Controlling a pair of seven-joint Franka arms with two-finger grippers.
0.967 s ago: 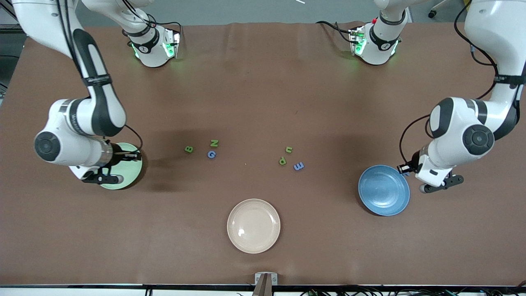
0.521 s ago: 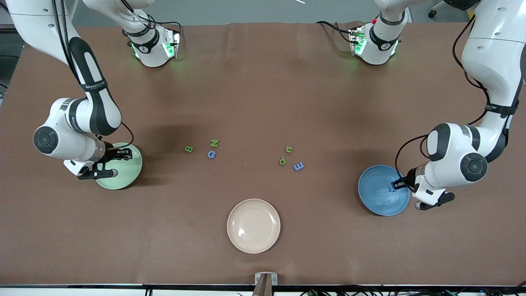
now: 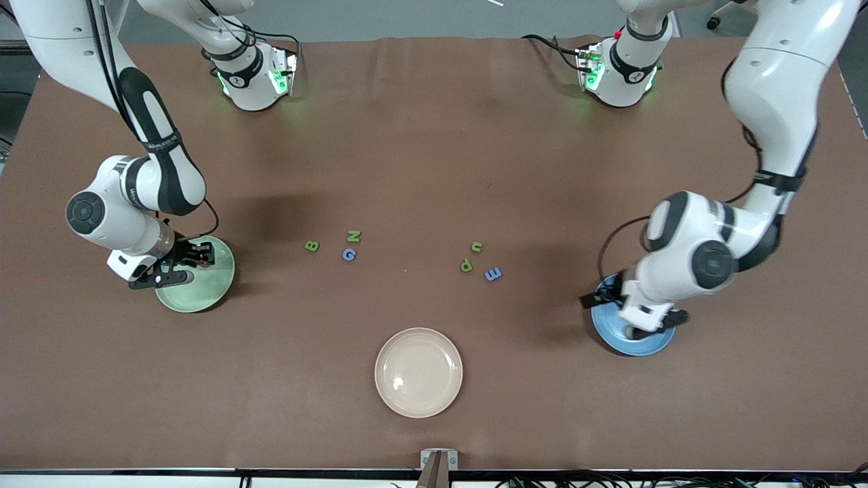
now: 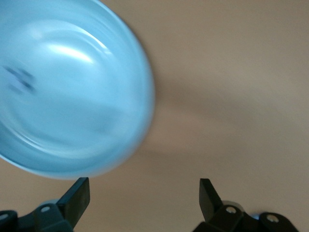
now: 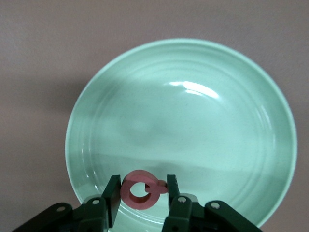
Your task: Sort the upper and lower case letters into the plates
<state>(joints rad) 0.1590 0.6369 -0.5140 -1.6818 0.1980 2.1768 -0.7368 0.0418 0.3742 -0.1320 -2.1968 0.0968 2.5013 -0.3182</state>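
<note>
Now right gripper [image 5: 140,198] over mint green plate [image 3: 210,291], fingers clamped on red letter [image 5: 141,189]. Left gripper [image 4: 145,193] over blue plate [image 4: 72,96], fingers spread apart, nothing between them; small dark blurred piece [image 4: 19,79] lies in blue plate. Mint green plate at right arm's end of bench [image 3: 434,135], blue plate at left arm's end. Loose letters mid-bench: B [image 3: 312,246], N [image 3: 353,236], G [image 3: 349,255], u [image 3: 477,247], p [image 3: 466,265], m [image 3: 493,274]. Beige plate [image 3: 418,372] nearer front camera than letters.

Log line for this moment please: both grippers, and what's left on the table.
left gripper: open, by blue plate | right gripper: shut on red letter, over green plate | six letters loose mid-table | beige plate bare
</note>
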